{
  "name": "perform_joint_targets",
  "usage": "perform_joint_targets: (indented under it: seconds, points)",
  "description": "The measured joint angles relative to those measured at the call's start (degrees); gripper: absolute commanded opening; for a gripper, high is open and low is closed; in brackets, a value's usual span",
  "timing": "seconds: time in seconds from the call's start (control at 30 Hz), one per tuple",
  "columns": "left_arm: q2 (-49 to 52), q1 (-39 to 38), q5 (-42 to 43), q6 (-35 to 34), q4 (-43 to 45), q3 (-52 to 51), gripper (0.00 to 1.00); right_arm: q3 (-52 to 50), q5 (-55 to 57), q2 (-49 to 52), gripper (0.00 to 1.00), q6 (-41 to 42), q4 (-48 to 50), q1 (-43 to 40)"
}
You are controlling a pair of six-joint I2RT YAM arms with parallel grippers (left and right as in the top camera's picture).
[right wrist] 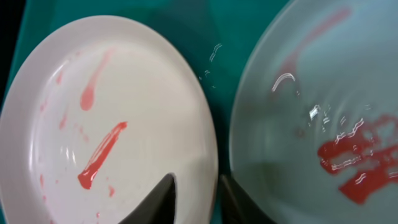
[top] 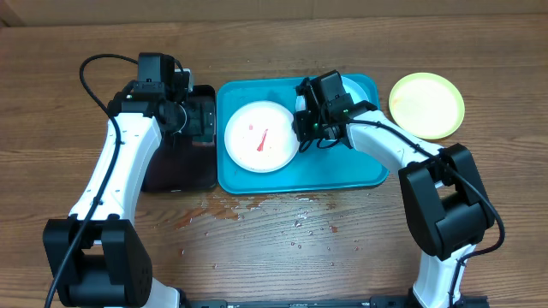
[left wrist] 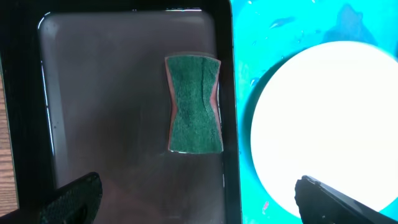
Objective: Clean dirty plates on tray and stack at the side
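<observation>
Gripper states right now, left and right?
Left gripper: open, empty, above the sponge.
Right gripper: slightly open over the white plate's rim, gripping nothing.

**Tight between the plates, room at the tray's near right**

I see only a thin strip of the tray [top: 334, 175] showing between the white plate [right wrist: 112, 124] and the mint plate [right wrist: 323, 93]. My right gripper [right wrist: 199, 199] sits over that strip, fingers slightly apart, one above the white rim. The right arm covers the tray's far right. The tray's near right corner is bare. The yellow-green plate [top: 426, 104] takes the far right of the table, apart from the tray. On the left, the black tray [top: 184, 175] lies just beside the tray. The sponge [left wrist: 194, 104] sits by its right wall, with bare floor to its left. My left gripper [left wrist: 199, 205] hangs wide open above it.
</observation>
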Motion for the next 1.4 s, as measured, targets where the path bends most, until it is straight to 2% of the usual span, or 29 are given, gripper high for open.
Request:
perform_joint_targets:
  seconds: [0.17, 0.4, 0.77, 0.8, 0.9, 0.97, 1.23, 1.3, 1.4]
  points:
    - [0.0, 0.0, -0.6, -0.7, 0.0, 0.0, 0.95, 0.3, 0.1, 0.0, 0.43, 0.6, -2.1, 0.0]
    - [0.0, -0.4, -4.8, -1.3, 1.4, -0.7, 0.94, 8.0, 0.2, -0.5, 0.47, 1.8, -12.5, -0.5]
    - [0.0, -2.6, -9.5, -1.3, 15.1, -9.9, 0.91, 14.3, 0.2, -12.9, 0.68, 0.5, -19.8, -3.4]
    - [0.0, -2.6, -9.5, -1.3, 16.2, -10.6, 0.89, 14.3, 0.2, -13.8, 0.71, 0.5, -20.3, -3.9]
    - [0.0, -2.6, -9.5, -1.6, 19.9, -12.0, 0.71, 14.4, 0.2, -15.1, 0.74, 0.4, -21.7, -5.4]
    - [0.0, -2.6, -9.5, -1.0, 22.3, -12.7, 0.68, 14.4, 0.2, -15.1, 0.75, 0.5, -22.9, -6.4]
    - [1.2, -2.6, -8.6, -0.9, 25.5, -13.6, 0.70, 14.4, 0.2, -15.1, 0.75, 0.5, -25.6, -8.5]
    - [2.6, -2.6, -7.2, -0.8, 26.3, -13.6, 0.74, 14.4, 0.2, -15.1, 0.75, 0.5, -25.7, -8.5]
    - [5.2, -2.6, -5.2, -0.3, 27.2, -13.6, 0.86, 14.4, 0.2, -15.1, 0.75, 0.5, -25.9, -8.5]
